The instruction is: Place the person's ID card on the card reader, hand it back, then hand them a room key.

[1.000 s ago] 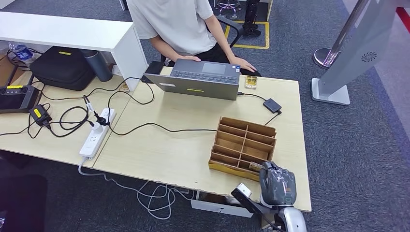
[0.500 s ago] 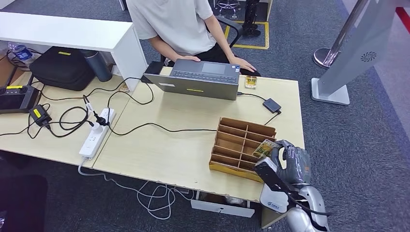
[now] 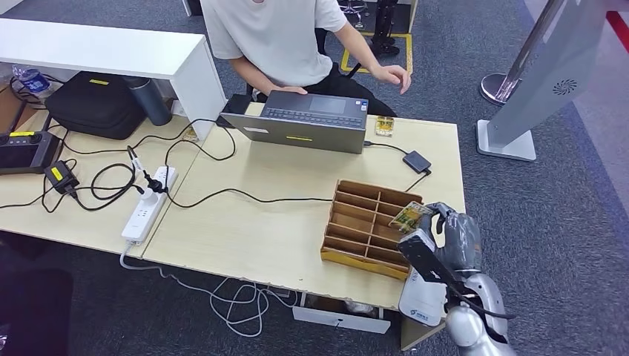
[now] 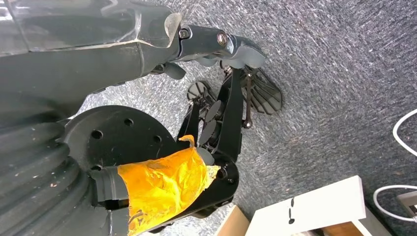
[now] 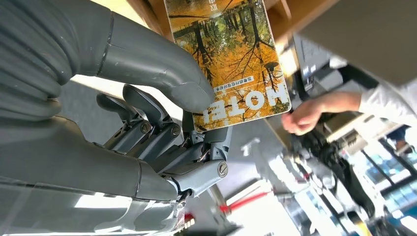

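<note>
right hand [image 3: 454, 236] pinching room key [image 3: 410, 216] over wooden organizer [image 3: 371, 225], pale table [image 3: 259, 230] (cables, laptop [image 3: 308, 120]), grey carpet [image 3: 549, 222]

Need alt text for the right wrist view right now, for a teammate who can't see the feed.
The robot's right hand pinches a hotel key card printed with orange autumn trees and the word HOTEL, between its thick grey thumb and darker fingers. Beyond the card are parts of the wooden divider box and a person's outstretched hand, blurred.
</note>
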Controlling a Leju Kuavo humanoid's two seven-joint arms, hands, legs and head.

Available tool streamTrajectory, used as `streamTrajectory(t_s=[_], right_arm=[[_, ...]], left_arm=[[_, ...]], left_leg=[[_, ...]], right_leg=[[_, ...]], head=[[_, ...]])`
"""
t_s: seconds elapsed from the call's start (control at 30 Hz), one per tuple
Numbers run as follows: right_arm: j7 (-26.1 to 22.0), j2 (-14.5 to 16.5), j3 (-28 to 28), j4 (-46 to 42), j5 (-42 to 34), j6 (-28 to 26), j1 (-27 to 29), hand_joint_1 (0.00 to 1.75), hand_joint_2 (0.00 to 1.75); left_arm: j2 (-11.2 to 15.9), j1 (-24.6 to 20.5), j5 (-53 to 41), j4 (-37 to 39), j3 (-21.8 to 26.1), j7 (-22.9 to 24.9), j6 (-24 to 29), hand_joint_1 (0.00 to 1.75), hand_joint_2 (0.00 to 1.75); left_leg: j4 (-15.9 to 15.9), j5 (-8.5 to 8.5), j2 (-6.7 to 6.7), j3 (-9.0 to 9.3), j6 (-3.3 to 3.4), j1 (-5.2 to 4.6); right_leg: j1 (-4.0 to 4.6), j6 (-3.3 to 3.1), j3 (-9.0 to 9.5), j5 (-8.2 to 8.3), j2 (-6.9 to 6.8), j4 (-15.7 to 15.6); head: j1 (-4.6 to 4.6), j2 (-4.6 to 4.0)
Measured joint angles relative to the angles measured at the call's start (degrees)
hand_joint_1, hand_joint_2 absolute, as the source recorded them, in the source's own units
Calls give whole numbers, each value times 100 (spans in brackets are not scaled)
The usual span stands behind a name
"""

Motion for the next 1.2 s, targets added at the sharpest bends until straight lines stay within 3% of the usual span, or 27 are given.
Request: streamTrajectory(t_s=[0.43, 1.17, 1.2], right_arm=[[901, 29, 187, 1391, 1808, -942, -2051, 175, 175], [1268, 262, 361, 2354, 2425, -1127, -2889, 175, 175], [1297, 286, 381, 2408, 2474, -1123, -2933, 131, 175]], left_arm=[[71, -38, -441, 0, -49, 52, 38, 0, 175], [102, -39, -511, 0, -129, 39, 34, 0, 175], [103, -39, -510, 0, -129, 36, 21, 0, 175]], left_leg=[[1, 17, 2, 0, 0, 1], [1, 20, -11, -10, -1, 1], [1, 20, -12, -11, -1, 1]], right_leg=[[1, -2, -2, 13, 4, 6], [1, 0, -8, 14, -3, 9], [1, -1, -9, 13, -4, 9]], head=[[-1, 0], [0, 0], [0, 0]])
